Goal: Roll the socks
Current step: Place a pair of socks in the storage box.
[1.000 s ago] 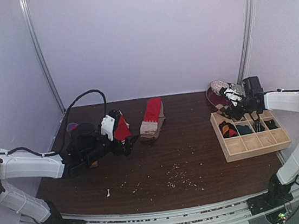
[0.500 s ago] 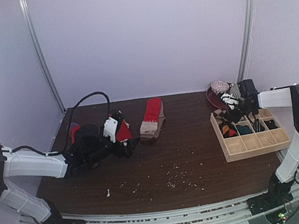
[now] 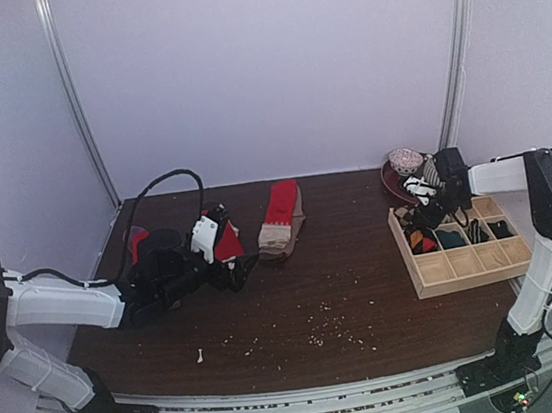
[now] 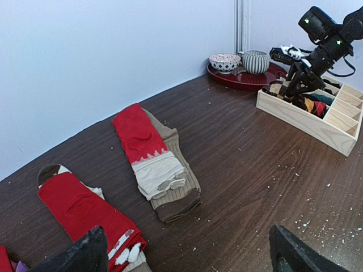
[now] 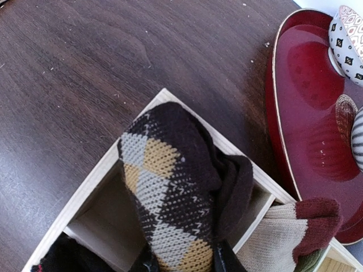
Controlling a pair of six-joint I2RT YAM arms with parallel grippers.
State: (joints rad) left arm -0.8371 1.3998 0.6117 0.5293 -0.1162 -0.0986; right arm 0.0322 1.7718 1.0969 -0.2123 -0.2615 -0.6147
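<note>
My right gripper (image 5: 187,264) is shut on a rolled brown-and-beige argyle sock (image 5: 170,187) and holds it in the far left corner compartment of the pale wooden tray (image 5: 85,191). In the top view this gripper (image 3: 421,211) hangs over the tray's back left corner. A red pair with tan and white cuffs (image 4: 153,153) lies flat at mid-table. Another red pair (image 4: 79,209) lies by my left gripper (image 4: 190,258), which stands open low over bare table, one fingertip next to that pair's cuff. A bit of red-and-purple sock (image 3: 136,239) shows behind the left arm.
A rolled tan-and-maroon sock (image 5: 295,232) fills the compartment beside the argyle one, and a black roll (image 5: 62,258) the one in front. A dark red lacquer tray (image 5: 306,85) with two bowls sits just behind the wooden tray. Pale crumbs dot the table's middle (image 3: 321,327).
The right gripper has shifted a little left and toward the front over the tray's corner, still holding the argyle sock. The left arm moved slightly forward, then stayed put.
</note>
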